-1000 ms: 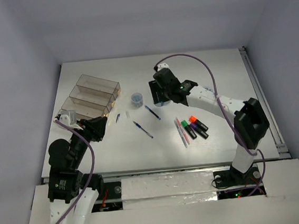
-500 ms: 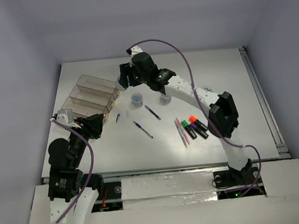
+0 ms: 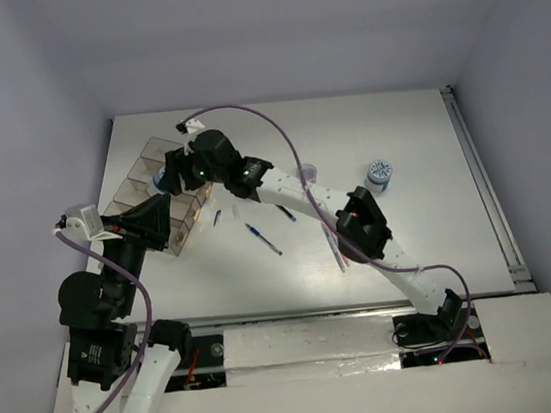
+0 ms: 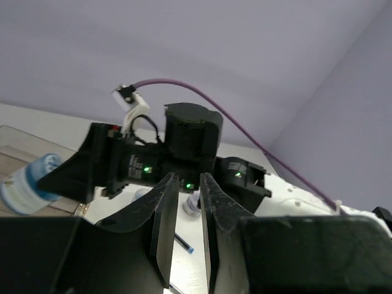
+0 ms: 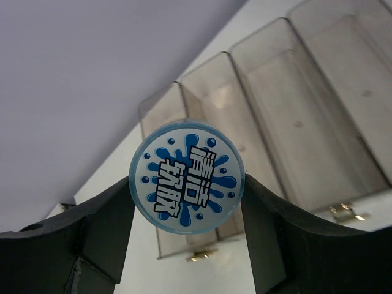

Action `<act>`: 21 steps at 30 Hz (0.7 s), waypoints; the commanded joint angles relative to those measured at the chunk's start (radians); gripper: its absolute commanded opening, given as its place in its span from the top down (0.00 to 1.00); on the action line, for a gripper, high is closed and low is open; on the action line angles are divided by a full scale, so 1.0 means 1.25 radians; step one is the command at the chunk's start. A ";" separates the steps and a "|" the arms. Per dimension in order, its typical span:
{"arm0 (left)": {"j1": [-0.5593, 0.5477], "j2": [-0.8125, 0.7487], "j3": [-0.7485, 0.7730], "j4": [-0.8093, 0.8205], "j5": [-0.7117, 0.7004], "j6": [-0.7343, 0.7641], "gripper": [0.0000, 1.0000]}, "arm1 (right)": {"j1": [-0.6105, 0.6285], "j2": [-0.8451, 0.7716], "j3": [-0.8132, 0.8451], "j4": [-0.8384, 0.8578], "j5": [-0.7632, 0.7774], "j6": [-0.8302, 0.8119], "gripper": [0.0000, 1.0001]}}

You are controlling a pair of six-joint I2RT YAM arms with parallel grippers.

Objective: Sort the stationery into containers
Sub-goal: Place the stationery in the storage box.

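Found the right gripper (image 3: 165,175) reaching far across the surface (image 3: 425,241) to the containers (image 3: 135,184). Jaws spread wide and pinching a blue-and-white patterned tub (image 5: 187,176) by its sides, printed round face turned to the wrist camera. Noted one finger (image 5: 92,239) pressed against each flank of the tub, with the tub seated near the fingertips. Located the tub over the smoky-brown compartments. Cannot tell which compartment lies directly beneath.

Observed the left gripper (image 4: 189,184) at the near end of the containers, pointing toward the right gripper. Jaws nearly pressed together, leaving only a narrow slit, and holding nothing.

Recorded a second tub (image 3: 380,174) standing well to the right on the surface. Recorded also a blue pen (image 3: 264,239) lying near the middle, apart from both grippers.

Compared with one second ago: found the right gripper carried from mid-surface leftward to its place over the containers. Found the left gripper drawn back toward the left edge, jaws narrower than before.
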 commanded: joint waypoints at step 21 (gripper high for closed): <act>-0.033 0.004 -0.033 0.041 -0.066 0.023 0.81 | 0.064 0.112 0.107 0.027 0.164 -0.133 0.60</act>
